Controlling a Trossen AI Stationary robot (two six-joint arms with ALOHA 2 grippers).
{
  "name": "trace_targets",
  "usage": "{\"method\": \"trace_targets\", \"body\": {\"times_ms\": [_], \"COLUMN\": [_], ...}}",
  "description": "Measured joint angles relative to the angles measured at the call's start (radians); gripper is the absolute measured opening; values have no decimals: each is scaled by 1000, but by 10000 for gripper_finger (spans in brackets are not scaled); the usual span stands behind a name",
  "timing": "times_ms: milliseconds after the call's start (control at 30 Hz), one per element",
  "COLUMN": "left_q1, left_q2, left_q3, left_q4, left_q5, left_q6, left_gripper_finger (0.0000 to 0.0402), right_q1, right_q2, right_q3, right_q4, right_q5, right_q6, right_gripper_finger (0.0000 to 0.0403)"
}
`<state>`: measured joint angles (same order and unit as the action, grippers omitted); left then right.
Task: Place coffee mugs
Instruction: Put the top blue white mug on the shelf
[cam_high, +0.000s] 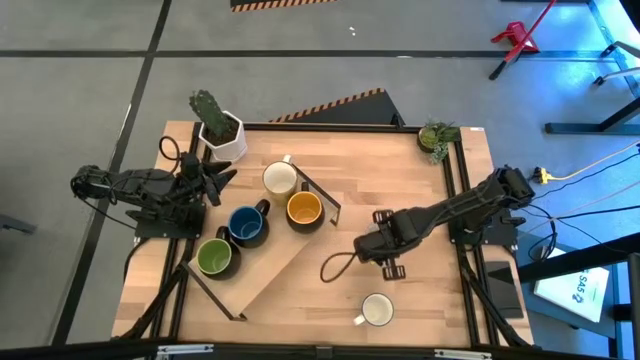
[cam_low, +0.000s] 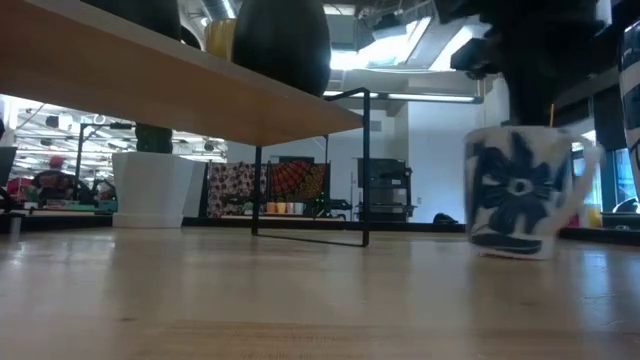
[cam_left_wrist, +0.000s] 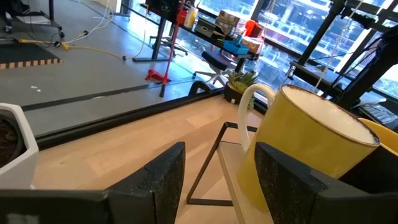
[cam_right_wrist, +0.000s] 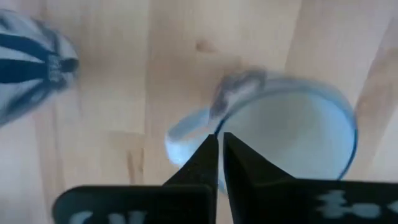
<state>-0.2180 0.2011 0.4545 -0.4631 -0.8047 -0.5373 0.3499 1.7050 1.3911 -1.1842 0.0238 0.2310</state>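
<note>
Four mugs stand on a slanted wooden rack (cam_high: 285, 262): cream (cam_high: 280, 178), yellow-orange (cam_high: 303, 208), dark blue (cam_high: 245, 224) and green (cam_high: 213, 257). A white mug (cam_high: 377, 310) stands on the table near the near edge. Another white mug with a blue rim (cam_right_wrist: 292, 130) and a blue flower (cam_low: 520, 190) stands under my right gripper (cam_right_wrist: 220, 140), which is shut and points down at its rim beside the handle (cam_right_wrist: 239, 84). My left gripper (cam_left_wrist: 217, 186) is open by the table's left edge (cam_high: 207, 180), facing the cream mug (cam_left_wrist: 305, 143) without touching it. My right gripper's shut fingertips (cam_right_wrist: 208, 149) hang over the blue-rimmed mug's rim (cam_right_wrist: 186, 127), coming from above. Whether they touch the rim I cannot tell. The mug stands upright on the table.
A white pot with a cactus (cam_high: 222, 130) stands at the far left corner, right beside my left gripper. A small green plant (cam_high: 437, 135) sits at the far right corner. The rack's black wire frame (cam_low: 365, 165) rises from the table's middle. Bare wood lies right of it.
</note>
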Motion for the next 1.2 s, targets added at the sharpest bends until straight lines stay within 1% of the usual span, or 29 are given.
{"method": "trace_targets", "body": {"times_ms": [167,433,533,633,800,867,933,1067,1100,1200], "left_q1": [0,0,0,0,0,0,0,0,0,0], "left_q2": [0,0,0,0,0,0,0,0,0,0], "left_q3": [0,0,0,0,0,0,0,0,0,0], "left_q4": [0,0,0,0,0,0,0,0,0,0], "left_q5": [0,1,1,1,1,1,1,2,2,1], "left_q6": [0,0,0,0,0,0,0,20,22,24], "left_gripper_finger": [188,188,188,188,188,188,188,188,188,188], "right_q1": [-6,-2,4,5,4,4,4,2,2,2], "right_q2": [0,0,0,12,52,63,69,68,68,67], "right_q3": [0,0,0,1,1,1,1,1,1,2], "right_q4": [36,72,66,67,82,83,79,71,72,72], "right_q5": [0,-59,-11,26,12,10,10,8,10,-12], "right_q6": [3,78,124,136,138,140,140,143,136,136], "right_gripper_finger": [47,138,160,165,158,146,118,24,14,7]}}
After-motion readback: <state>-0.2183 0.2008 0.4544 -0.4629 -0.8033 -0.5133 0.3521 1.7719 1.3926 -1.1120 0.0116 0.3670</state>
